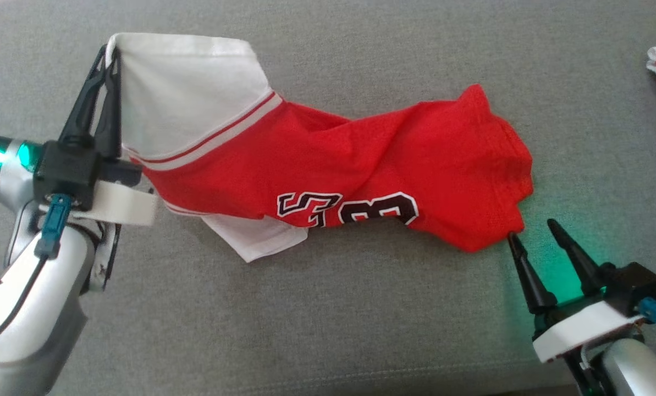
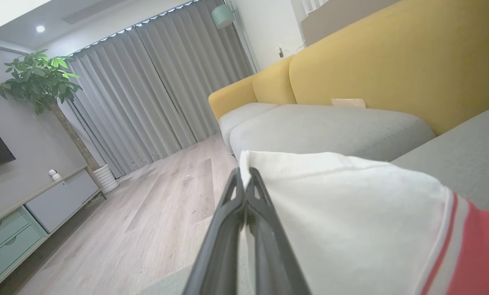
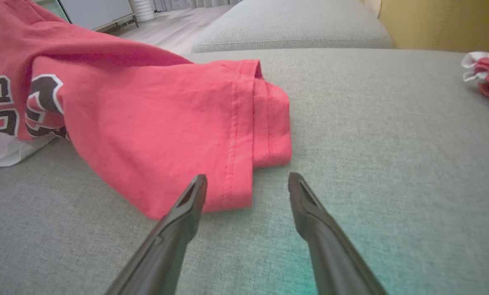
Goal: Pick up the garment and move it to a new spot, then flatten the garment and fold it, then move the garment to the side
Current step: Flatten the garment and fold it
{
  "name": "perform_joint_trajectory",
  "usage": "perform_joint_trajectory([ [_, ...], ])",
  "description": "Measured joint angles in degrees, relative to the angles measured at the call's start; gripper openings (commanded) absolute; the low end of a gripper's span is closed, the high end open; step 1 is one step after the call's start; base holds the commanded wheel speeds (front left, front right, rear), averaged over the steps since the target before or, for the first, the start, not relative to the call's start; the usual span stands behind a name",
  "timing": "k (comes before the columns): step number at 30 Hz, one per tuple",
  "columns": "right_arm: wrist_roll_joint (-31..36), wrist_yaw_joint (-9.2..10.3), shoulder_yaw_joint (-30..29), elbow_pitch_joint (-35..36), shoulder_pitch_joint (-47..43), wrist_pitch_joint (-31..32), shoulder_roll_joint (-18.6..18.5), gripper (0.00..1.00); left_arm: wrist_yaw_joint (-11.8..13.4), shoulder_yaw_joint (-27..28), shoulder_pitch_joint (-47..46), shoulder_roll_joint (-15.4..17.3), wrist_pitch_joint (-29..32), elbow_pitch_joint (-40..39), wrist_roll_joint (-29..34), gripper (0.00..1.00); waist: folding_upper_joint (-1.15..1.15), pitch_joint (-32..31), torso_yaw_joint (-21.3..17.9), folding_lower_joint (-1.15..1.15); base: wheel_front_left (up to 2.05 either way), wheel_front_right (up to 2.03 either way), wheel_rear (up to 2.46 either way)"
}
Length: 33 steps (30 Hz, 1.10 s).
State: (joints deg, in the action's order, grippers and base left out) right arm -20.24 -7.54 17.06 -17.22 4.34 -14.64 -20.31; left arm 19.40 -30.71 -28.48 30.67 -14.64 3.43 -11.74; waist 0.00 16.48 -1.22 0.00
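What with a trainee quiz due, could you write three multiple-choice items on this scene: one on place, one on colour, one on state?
1. Where does the left gripper hold the garment? A white part; B black lettering; C red body.
2. What colour is the garment's main body? A blue; B red; C green.
3. How is the right gripper? A open; B shut on the garment; C shut, empty.
Key: 1 A, it pinches white cloth; 2 B, the body is red; 3 A, its jaws stand apart.

The head view looks steeply down on the garment [image 1: 360,165]; both wrist views skim it low and close.
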Motion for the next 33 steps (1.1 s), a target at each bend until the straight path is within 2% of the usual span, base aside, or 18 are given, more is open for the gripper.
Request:
perform_joint_trajectory([
  [5,-1.4,0.00,2.2,-1.2,1.4,0.0,-0.3,1.00,-1.2,-0.2,-0.1,-0.1,0.4,1.8,-0.6,0.00,0.00,1.2,0.3,0.00,0.00,0.00,0.00],
  [11,-4.3,0.00,5.8,-3.6,5.0,0.5,-0.9,1.00,-1.3,-0.7,-0.5,-0.9,0.4,2.7,-0.6,0.00,0.00,1.5,0.6,0.00,0.00,0.00,0.00],
  [12,-5.4,0.00,6.7,-4.0,5.4,0.6,-0.9,0.77,-1.4,-0.7,-0.7,-0.9,0.4,3.0,-0.6,0.00,0.00,1.4,0.7,0.00,0.00,0.00,0.00],
  [13,-6.5,0.00,8.1,-4.3,5.8,1.1,-1.1,0.24,-1.7,-0.8,-1.0,-1.0,0.4,3.3,-0.6,0.00,0.00,1.3,0.7,0.00,0.00,0.00,0.00],
  [14,-7.0,0.00,9.4,-4.5,6.2,1.1,-1.5,0.00,-1.8,-0.9,-1.3,-1.0,0.4,3.4,-0.6,0.00,0.00,1.2,0.7,0.00,0.00,0.00,0.00],
  [19,-11.8,0.00,14.2,-3.5,6.5,3.9,-4.9,0.00,-2.2,-0.9,-1.5,-0.9,0.4,2.9,-0.6,0.00,0.00,0.6,0.2,0.00,0.00,0.00,0.00],
  [22,-13.1,0.00,14.4,-0.4,4.2,5.8,-8.9,0.00,-2.3,-0.9,-1.3,-0.8,0.3,1.9,-1.7,0.00,0.00,0.3,-0.4,0.00,0.00,0.00,0.00],
  [23,-13.1,0.00,14.4,-0.4,4.2,5.8,-8.9,0.00,-2.3,-0.9,-1.3,-0.8,0.3,1.9,-1.7,0.00,0.00,0.3,-0.4,0.00,0.00,0.00,0.00],
  [27,-15.8,0.00,13.7,6.4,-4.5,10.3,-12.5,0.00,-2.0,-0.8,0.9,-0.6,0.3,0.4,-2.1,0.00,0.00,-0.3,-1.5,0.00,0.00,0.00,0.00],
  [31,-18.8,0.00,12.4,13.3,-13.9,17.2,-13.7,0.00,-0.9,-0.8,3.7,-0.3,0.4,-0.5,-2.8,0.00,0.00,-0.9,-2.3,0.00,0.00,0.00,0.00],
  [32,-19.2,0.00,11.4,14.6,-15.3,18.4,-13.7,1.00,-0.9,-0.8,4.1,-0.3,0.4,-0.7,-3.1,0.00,0.00,-0.9,-2.4,0.00,0.00,0.00,0.00],
  [33,-19.0,0.00,10.0,15.8,-16.1,18.8,-13.6,1.00,-0.7,-0.8,4.4,-0.2,0.4,-0.8,-3.2,0.00,0.00,-1.0,-2.5,0.00,0.00,0.00,0.00],
])
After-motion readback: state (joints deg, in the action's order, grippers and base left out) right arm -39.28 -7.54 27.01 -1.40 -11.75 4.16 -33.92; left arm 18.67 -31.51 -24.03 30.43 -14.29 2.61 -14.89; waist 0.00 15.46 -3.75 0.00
